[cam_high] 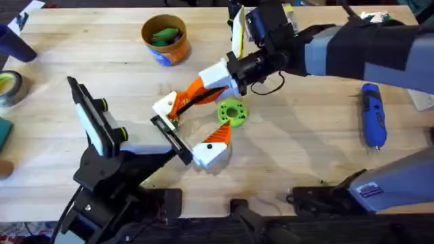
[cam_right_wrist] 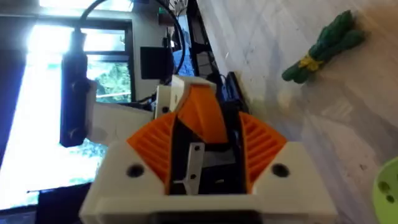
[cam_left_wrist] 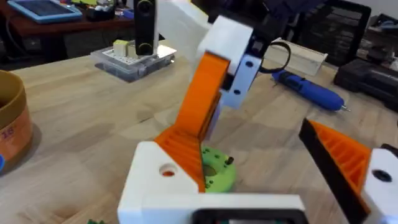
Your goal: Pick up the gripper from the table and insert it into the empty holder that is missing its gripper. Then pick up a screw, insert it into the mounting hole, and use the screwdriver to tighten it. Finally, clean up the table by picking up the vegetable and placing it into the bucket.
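Observation:
My right gripper (cam_high: 220, 78) reaches in from the right, its orange-and-white fingers parted (cam_high: 193, 91) (cam_right_wrist: 202, 115) (cam_left_wrist: 208, 93). Their tips reach one finger of my open left gripper (cam_high: 190, 127) (cam_left_wrist: 249, 140). Which part is the empty holder I cannot tell. A green disc (cam_high: 230, 112) (cam_left_wrist: 214, 171) carrying a small dark part lies between the left fingers. The blue screwdriver (cam_high: 373, 114) (cam_left_wrist: 311, 90) lies on the table (cam_high: 305, 149) at the right. At the back stands the orange bucket (cam_high: 165, 41) with something green inside. A green vegetable (cam_right_wrist: 326, 43) lies on the wood.
A dark blue cup (cam_high: 13, 41) and a tape roll (cam_high: 10, 88) sit at the far left edge. A clear box of small parts (cam_left_wrist: 130, 59) stands at the back behind the right arm. The left arm's body (cam_high: 102, 163) covers the near left.

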Motion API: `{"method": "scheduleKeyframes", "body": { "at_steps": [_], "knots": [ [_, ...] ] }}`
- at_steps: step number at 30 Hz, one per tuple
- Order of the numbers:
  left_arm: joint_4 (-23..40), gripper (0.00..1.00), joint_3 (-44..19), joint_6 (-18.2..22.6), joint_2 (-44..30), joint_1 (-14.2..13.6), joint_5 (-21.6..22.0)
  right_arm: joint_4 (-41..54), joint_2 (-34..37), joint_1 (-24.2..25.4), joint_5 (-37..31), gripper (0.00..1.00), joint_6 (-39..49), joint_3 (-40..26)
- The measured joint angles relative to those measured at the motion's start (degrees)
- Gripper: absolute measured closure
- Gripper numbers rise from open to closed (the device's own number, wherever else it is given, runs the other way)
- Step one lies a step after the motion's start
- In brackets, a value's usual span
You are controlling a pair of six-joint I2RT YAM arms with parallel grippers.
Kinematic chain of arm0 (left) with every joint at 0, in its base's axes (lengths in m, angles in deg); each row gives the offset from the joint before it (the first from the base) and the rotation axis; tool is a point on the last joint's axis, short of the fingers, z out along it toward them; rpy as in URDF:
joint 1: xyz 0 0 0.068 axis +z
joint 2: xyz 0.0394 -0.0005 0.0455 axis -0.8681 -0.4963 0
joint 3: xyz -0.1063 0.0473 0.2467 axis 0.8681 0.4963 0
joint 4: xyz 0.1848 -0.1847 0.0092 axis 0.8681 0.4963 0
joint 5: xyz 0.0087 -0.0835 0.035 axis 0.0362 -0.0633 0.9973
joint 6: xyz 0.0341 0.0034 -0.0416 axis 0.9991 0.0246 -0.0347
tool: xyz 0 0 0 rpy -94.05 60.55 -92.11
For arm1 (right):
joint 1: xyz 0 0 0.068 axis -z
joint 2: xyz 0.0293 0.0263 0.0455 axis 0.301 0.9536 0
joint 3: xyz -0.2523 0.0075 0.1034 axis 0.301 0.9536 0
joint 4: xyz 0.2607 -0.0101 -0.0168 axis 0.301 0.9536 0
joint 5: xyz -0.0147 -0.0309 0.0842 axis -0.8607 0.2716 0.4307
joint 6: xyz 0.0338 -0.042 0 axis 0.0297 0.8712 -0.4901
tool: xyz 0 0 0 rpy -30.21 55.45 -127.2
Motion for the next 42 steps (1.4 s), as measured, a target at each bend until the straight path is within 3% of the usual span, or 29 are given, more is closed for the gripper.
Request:
{"method": "scheduleKeyframes", "body": {
  "at_steps": [2,4,20,42],
  "knots": [
    [0.0,0.014,0.0,-0.1,0.0,0.0,0.0,0.3,0.0,0.0,0.5,0.866,-0.2,0.0],
    [0.0,0.015,0.0,-0.2,0.0,0.0,0.0,0.4,0.0,0.1,1.2,0.979,-0.7,0.0],
    [0.0,0.014,0.0,-0.5,0.0,0.1,0.7,-0.2,0.2,-0.6,0.8,0.987,-2.0,0.0],
    [0.2,0.013,0.0,-1.9,0.0,0.4,3.6,-9.6,2.8,-1.9,0.1,0.990,-10.1,-0.3]
  ]
}}
